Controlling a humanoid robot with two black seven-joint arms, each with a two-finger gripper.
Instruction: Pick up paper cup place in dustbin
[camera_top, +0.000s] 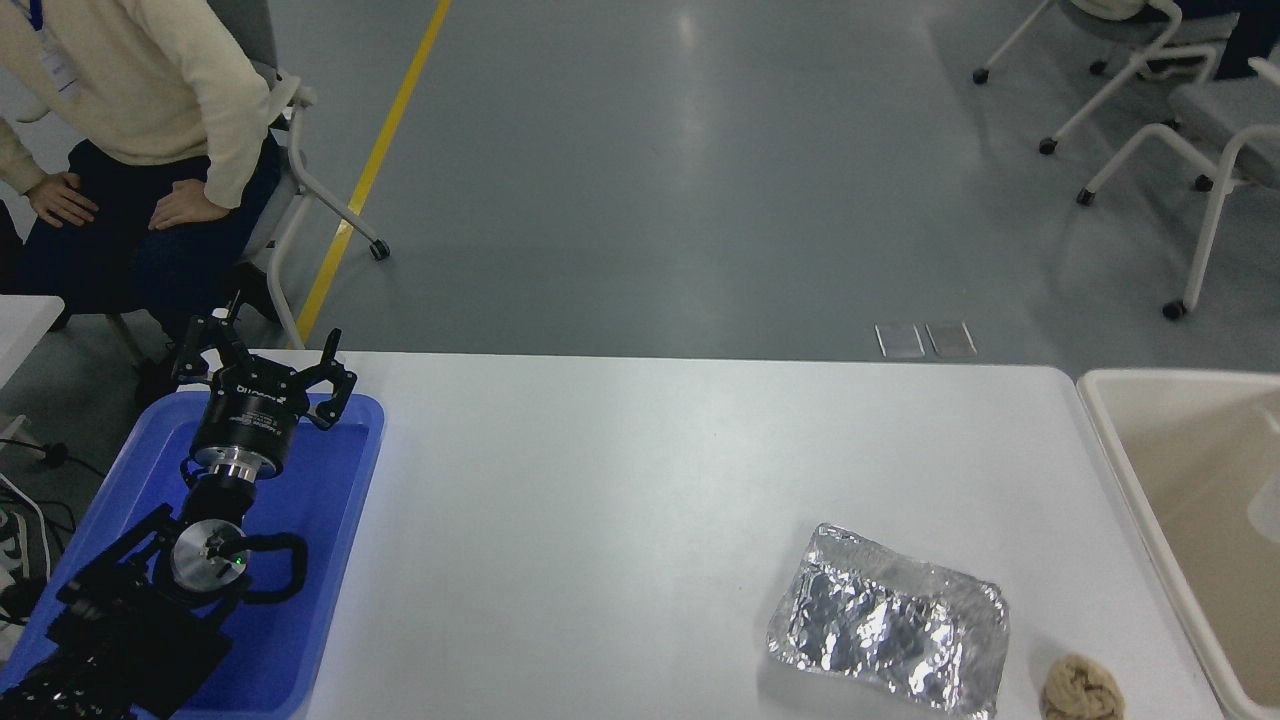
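Paper cup (1266, 508) down inside the dustbin (1120, 462) at the right edge, only a blurred white sliver showing — judged dropped in, so the task looks done. Left pincer (262, 366) parked over the blue tray (350, 500), fingers spread, holding nothing. Right pincer out of view; foil tray (888, 632) and brown lump (1080, 689) lying untouched on the tabletop (620, 480).

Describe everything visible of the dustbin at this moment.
The dustbin is a large cream-coloured plastic tub with a thick rounded off-white rim and smooth beige inner walls. It sits at the table's right end, close against the edge, cut off by the picture's right and bottom edges. A pale white shape, seemingly the paper cup, shows inside at the frame edge. No gripper is near it.
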